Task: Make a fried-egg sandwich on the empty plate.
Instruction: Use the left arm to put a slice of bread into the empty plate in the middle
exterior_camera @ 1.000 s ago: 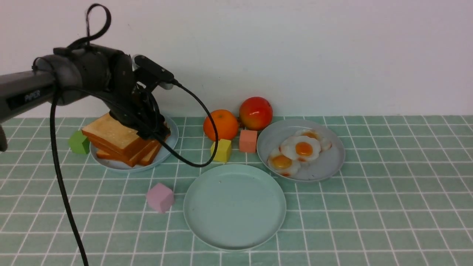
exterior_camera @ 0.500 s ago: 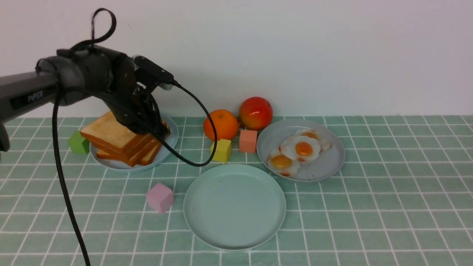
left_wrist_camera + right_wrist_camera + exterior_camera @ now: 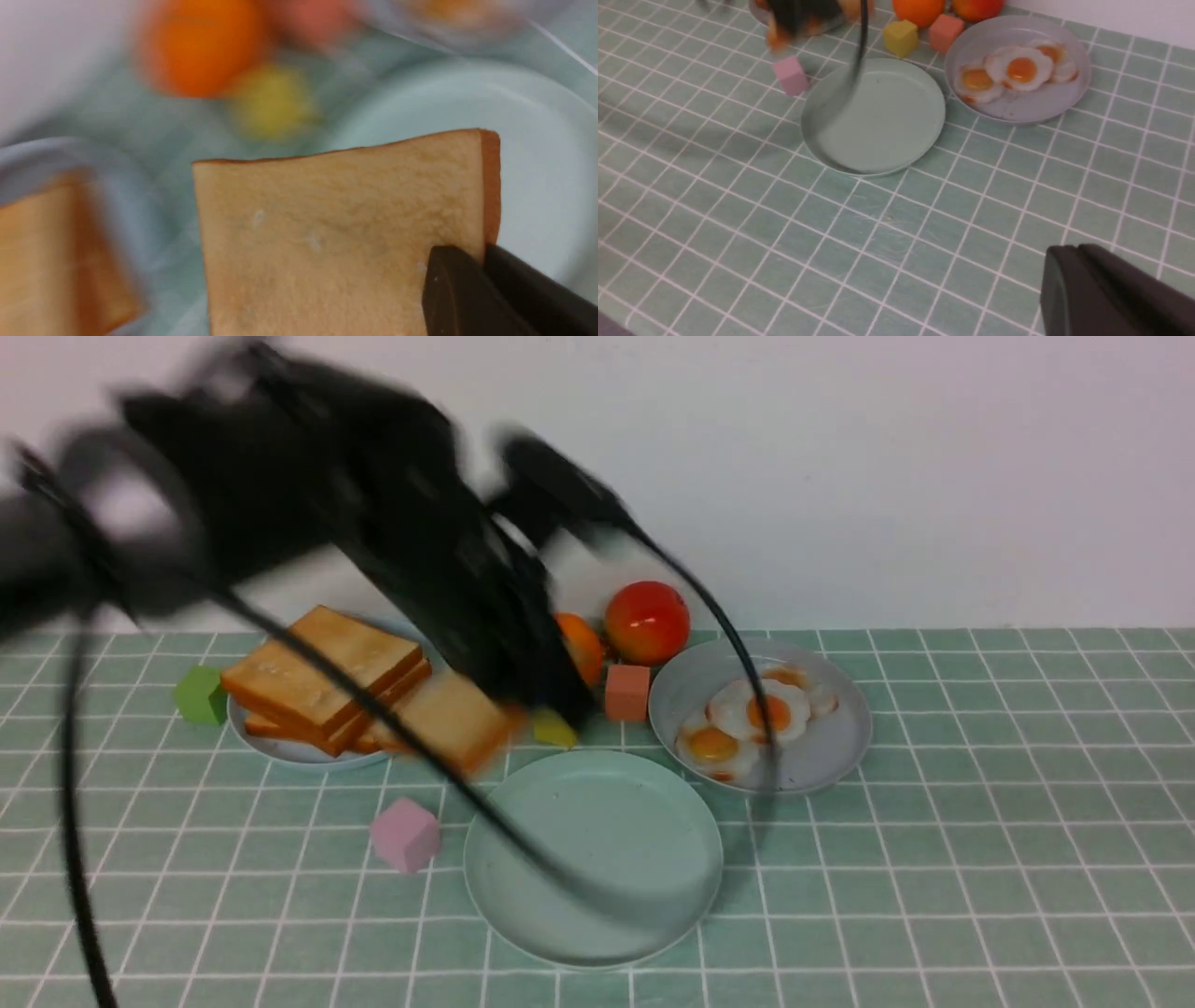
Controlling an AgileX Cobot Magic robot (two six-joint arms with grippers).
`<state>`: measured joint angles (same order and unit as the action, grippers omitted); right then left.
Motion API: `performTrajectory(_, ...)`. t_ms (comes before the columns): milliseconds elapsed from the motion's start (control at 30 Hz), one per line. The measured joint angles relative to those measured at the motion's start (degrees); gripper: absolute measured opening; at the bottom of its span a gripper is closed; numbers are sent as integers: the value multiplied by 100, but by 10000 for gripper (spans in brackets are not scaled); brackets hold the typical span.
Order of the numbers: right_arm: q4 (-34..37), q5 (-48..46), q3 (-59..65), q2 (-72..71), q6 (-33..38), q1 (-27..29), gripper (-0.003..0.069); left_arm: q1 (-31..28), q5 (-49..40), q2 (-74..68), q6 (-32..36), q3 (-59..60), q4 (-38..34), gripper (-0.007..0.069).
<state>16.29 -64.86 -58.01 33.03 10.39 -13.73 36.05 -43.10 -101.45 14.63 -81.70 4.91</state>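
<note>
My left gripper (image 3: 483, 254) is shut on the edge of one golden-brown toast slice (image 3: 336, 233). In the front view the arm is blurred, and the toast slice (image 3: 453, 723) hangs between the toast stack (image 3: 317, 677) and the empty plate (image 3: 644, 821), well above the table. In the left wrist view the empty plate (image 3: 537, 163) lies beyond the slice. Toy fried eggs (image 3: 761, 709) lie on the grey plate (image 3: 826, 756). My right gripper (image 3: 1078, 254) is shut and empty above the tiles near the table's front. No fried-egg sandwich is in view.
The toast stack rests on a light-blue plate (image 3: 280, 749) at the back left. An orange (image 3: 586, 649) and a red apple (image 3: 646, 621) sit at the back. Green (image 3: 199, 695), pink (image 3: 404, 835), yellow (image 3: 555, 730) and salmon (image 3: 626, 692) cubes lie around the plates.
My left gripper closed on the top toast slice, lifted it off the stack and swung it right toward the mint-green plate. The arm is now blurred with motion.
</note>
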Motion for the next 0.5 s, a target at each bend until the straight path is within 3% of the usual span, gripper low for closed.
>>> performTrajectory(200, -53, -65, 0, -41, 0, 0, 32, 774, 600, -464, -406, 302, 938, 13)
performTrajectory(500, -67, -146, 0, -41, 0, 0, 41, 821, 1232, -946, -848, 302, 1474, 13)
